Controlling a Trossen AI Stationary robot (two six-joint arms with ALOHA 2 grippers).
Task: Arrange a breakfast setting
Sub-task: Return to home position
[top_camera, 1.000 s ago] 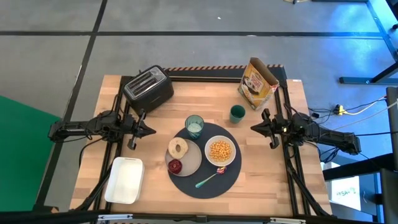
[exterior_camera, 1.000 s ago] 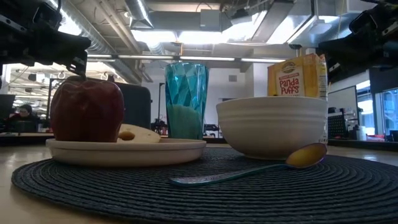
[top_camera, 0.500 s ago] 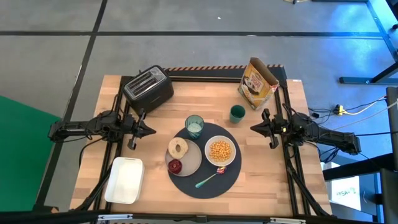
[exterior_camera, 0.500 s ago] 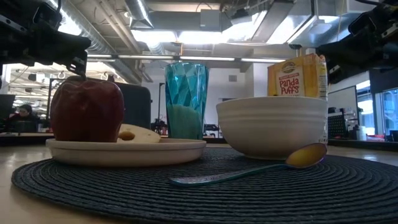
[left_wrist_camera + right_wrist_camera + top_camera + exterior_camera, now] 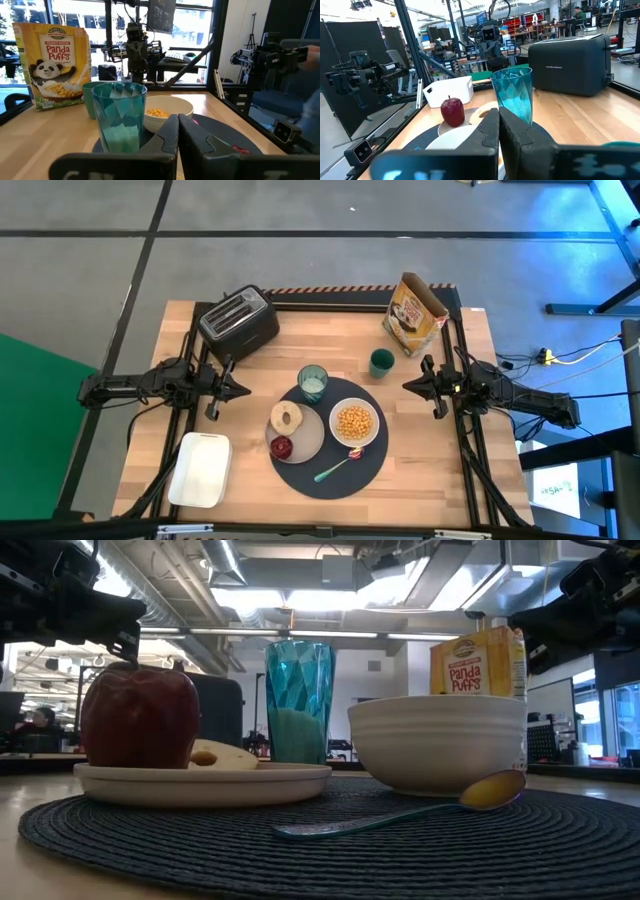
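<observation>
A round dark-grey mat (image 5: 335, 473) lies mid-table. On it rest a pale beige plate (image 5: 308, 440) with a bagel (image 5: 286, 418) and a small red fruit (image 5: 281, 447), a white bowl (image 5: 355, 423) of yellow cereal, a clear bluish glass (image 5: 313, 382) and a teal spoon (image 5: 334, 469). My left gripper (image 5: 244, 390) hovers shut at the table's left, pointing level at the mat. My right gripper (image 5: 408, 385) hovers shut at the right, facing it. Both are clear of everything.
A black toaster (image 5: 238, 323) stands at the far left, a white rectangular tray (image 5: 201, 469) at the near left. A cereal box (image 5: 415, 313) and a dark green cup (image 5: 381, 363) stand at the far right. Bare wood lies near right of the mat.
</observation>
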